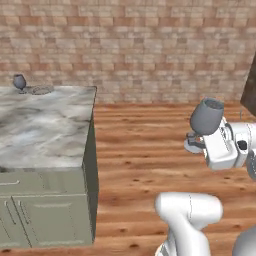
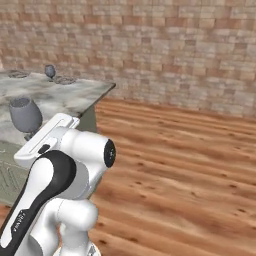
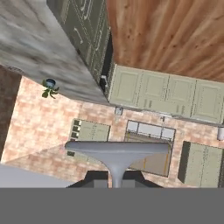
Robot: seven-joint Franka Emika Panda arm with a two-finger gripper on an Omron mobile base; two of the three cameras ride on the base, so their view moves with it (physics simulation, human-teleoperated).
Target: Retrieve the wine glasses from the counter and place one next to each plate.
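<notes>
My gripper [image 1: 196,138] is shut on the stem of the larger, darker wine glass [image 1: 207,116], which it carries tilted above the wooden floor, to the right of the counter [image 1: 45,125]. In the hand view the glass's disc foot [image 3: 116,148] and stem rise between the fingers [image 3: 97,176]. The smaller, paler wine glass [image 1: 19,81] stands at the counter's far end beside a plate [image 1: 41,90]. From the right base view I see the held glass [image 2: 25,115], the small glass [image 2: 50,71] and two plates [image 2: 64,80] [image 2: 19,74] on the counter [image 2: 60,97].
Sage-green cabinet doors [image 1: 40,220] sit under the counter. A brick wall [image 1: 150,45] closes off the back. Wooden floor [image 2: 190,165] spreads to the right. The hand view shows a small potted plant [image 3: 50,85] at the marble's edge and more cabinets [image 3: 162,94].
</notes>
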